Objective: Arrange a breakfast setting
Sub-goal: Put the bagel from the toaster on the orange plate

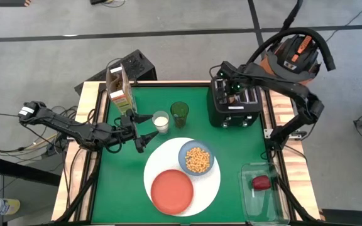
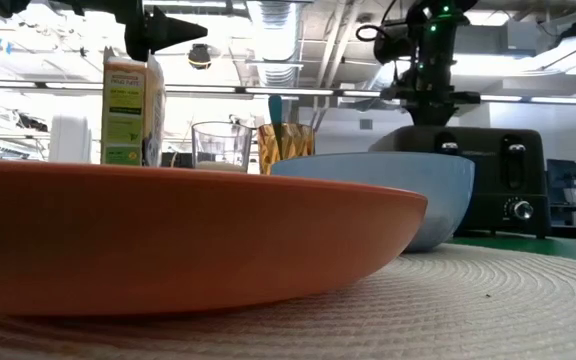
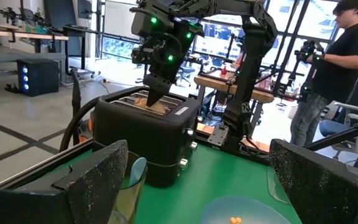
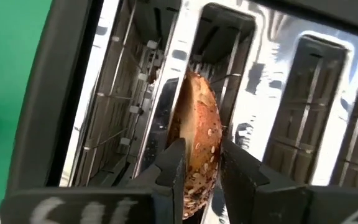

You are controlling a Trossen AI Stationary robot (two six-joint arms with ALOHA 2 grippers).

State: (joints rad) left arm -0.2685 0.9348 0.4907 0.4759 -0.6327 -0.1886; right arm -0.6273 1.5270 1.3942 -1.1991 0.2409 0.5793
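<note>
Two arms work over the green mat [image 1: 118, 188]. The right gripper [image 4: 197, 165] reaches down onto the black four-slot toaster [image 1: 234, 103] near the far right corner, its fingers clenched on a seeded bread slice [image 4: 199, 134] standing in a slot. The left gripper [image 1: 142, 132] hovers near the left edge with fingers spread wide, holding nothing. Toward the near edge, the large white placemat [image 1: 209, 185] carries the orange-red plate [image 1: 171, 191] and the light-blue bowl [image 1: 197, 158] of cereal.
</note>
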